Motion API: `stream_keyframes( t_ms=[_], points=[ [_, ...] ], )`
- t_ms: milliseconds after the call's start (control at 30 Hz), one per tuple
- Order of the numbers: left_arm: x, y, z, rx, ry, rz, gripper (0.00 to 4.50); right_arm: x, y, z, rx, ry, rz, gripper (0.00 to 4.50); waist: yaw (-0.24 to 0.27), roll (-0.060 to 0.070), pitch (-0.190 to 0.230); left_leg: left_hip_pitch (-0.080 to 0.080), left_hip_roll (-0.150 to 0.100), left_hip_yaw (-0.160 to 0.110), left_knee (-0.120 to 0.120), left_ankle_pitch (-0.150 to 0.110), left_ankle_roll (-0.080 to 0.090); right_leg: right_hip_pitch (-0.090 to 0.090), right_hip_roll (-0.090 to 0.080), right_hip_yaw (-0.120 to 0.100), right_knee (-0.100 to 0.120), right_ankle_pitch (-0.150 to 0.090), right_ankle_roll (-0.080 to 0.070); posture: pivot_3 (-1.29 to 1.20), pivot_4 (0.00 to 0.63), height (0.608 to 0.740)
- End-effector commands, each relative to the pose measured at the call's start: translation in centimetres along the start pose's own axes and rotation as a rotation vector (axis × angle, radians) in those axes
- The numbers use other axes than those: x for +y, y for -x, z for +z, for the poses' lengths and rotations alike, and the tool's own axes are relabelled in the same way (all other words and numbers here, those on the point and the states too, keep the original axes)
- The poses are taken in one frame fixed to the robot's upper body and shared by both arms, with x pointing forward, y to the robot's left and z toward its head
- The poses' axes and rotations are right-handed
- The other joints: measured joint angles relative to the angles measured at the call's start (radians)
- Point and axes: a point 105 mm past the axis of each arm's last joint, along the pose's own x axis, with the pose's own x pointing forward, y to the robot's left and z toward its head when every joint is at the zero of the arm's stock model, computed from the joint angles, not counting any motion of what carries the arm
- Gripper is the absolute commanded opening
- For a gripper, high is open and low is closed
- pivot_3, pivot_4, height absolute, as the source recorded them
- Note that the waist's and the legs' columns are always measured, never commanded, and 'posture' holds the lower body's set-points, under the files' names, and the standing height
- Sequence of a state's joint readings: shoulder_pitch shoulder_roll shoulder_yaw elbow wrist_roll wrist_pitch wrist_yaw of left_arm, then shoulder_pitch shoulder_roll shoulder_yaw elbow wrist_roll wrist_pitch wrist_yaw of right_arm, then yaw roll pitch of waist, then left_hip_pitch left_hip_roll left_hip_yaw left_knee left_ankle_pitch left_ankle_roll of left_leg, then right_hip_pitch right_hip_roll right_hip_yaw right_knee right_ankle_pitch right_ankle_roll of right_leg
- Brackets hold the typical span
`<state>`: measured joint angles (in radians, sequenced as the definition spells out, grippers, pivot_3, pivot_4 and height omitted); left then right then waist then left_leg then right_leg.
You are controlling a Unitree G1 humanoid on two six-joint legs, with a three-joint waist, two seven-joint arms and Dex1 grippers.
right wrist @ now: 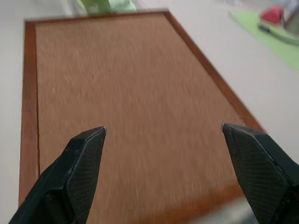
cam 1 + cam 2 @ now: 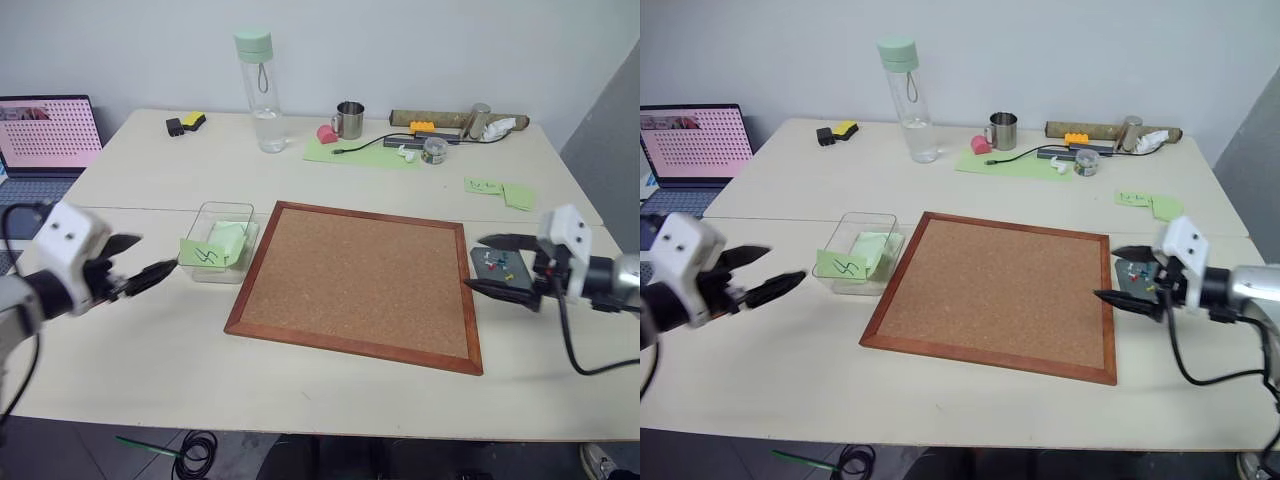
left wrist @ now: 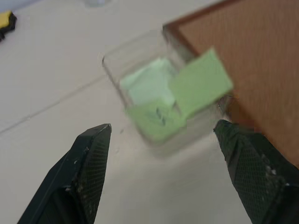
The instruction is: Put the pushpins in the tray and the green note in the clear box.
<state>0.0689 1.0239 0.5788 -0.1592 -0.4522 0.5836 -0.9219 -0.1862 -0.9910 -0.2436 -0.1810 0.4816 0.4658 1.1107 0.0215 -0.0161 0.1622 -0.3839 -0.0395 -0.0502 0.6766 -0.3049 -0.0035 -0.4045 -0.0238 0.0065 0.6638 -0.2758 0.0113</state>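
Green note [image 2: 205, 254] leaned against the clear box [image 2: 225, 212] rim, half inside: light, limp paper, best pinched at an edge. Left gripper [image 2: 133, 266] stood part open and right gripper [image 2: 497, 264] open, both empty.

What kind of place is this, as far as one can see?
Probably an office or lab workspace: a plain table with a cork board, an open laptop and a water bottle.

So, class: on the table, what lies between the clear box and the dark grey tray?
The cork board lies between them, shown in the left eye view: the clear box sits against its left edge, the tray by its right edge.
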Motion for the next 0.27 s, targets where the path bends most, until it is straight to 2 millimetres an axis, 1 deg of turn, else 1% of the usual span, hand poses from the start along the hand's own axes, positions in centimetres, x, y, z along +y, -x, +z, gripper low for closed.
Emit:
stream_keyframes(
  t_ms=[33,133,267],
  points=[
    [1.6,2.0,-0.6,0.022,-0.038,0.014,3.76,-1.0,2.6,0.1,0.038,0.026,-0.069,4.16,0.001,0.000,0.000,0.000,0.000,0.000,0.000,0.000,0.000,0.000,0.000,-0.001,0.000,0.000,0.000,0.00,0.150,0.740],
    [2.4,2.5,-0.8,0.011,-0.030,0.035,3.76,-1.2,3.7,-0.4,0.062,0.013,-0.095,4.16,0.003,0.000,0.000,0.000,0.001,0.000,0.000,0.000,0.001,0.000,0.000,-0.001,0.000,0.000,-0.001,0.00,0.150,0.740],
    [3.0,2.4,-0.7,-0.018,-0.030,0.043,3.76,-1.4,4.3,-0.6,0.080,0.018,-0.110,4.16,0.002,0.000,0.000,0.000,0.001,0.000,0.000,0.000,0.001,0.000,0.000,-0.001,0.000,0.000,-0.001,0.00,0.150,0.740]
  ],
)
